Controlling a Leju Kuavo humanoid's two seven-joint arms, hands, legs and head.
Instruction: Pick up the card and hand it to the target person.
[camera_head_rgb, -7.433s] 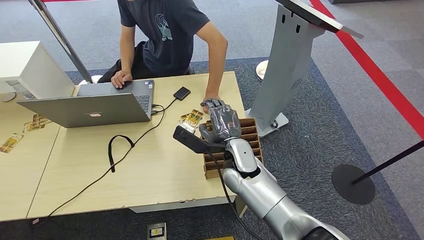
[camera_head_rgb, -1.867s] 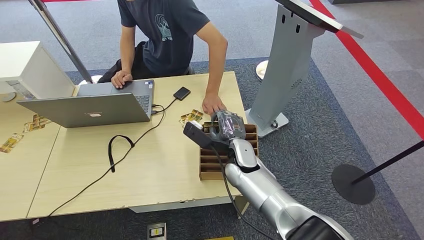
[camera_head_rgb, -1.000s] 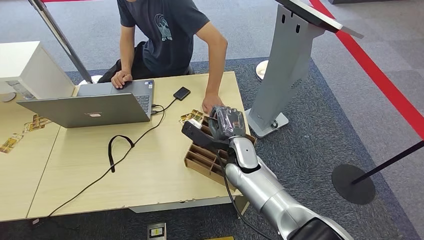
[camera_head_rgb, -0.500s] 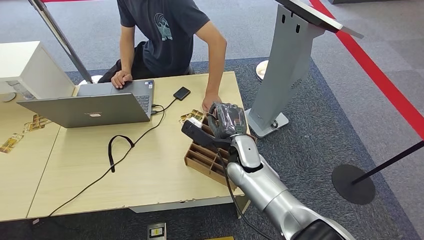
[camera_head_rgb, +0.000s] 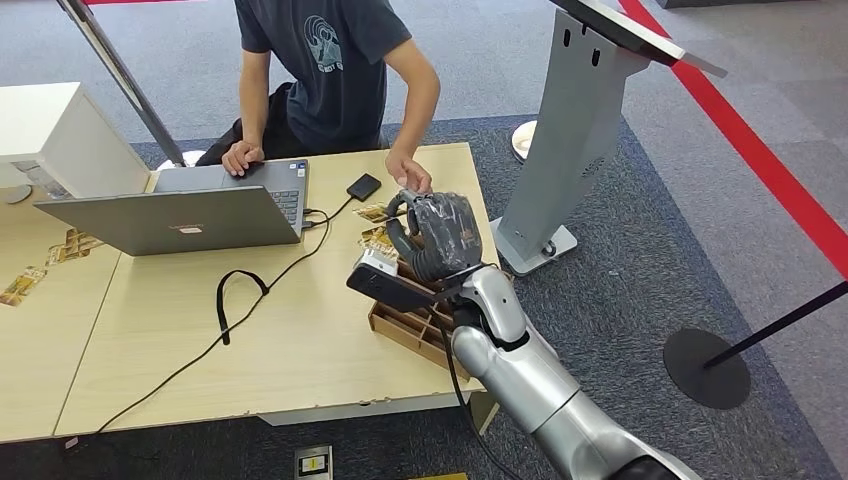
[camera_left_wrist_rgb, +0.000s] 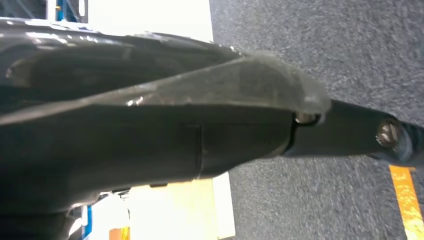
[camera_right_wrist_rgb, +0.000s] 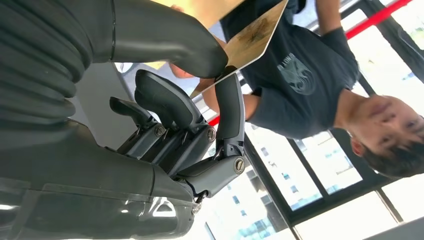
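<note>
My right hand (camera_head_rgb: 437, 237) is raised above the table's right end, palm turned toward the seated person (camera_head_rgb: 330, 60). In the right wrist view its thumb and a dark finger (camera_right_wrist_rgb: 229, 107) pinch a gold-patterned card (camera_right_wrist_rgb: 252, 32) by one edge, and the card sticks out toward the person's chest. The person's hand (camera_head_rgb: 408, 172) hovers just beyond my fingers, close to the card but apart from it. The other hand of the person rests on the laptop (camera_head_rgb: 190, 215).
A slotted wooden card box (camera_head_rgb: 408, 325) lies skewed under my wrist near the table edge. Loose gold cards (camera_head_rgb: 378, 240) lie beside it, with a black device (camera_head_rgb: 364, 186) and cable (camera_head_rgb: 240, 300). A grey kiosk stand (camera_head_rgb: 575, 130) rises to the right.
My right hand has lifted off the box and moved up toward the person with the card. The person's hand came off the table toward it. The box was turned askew.
</note>
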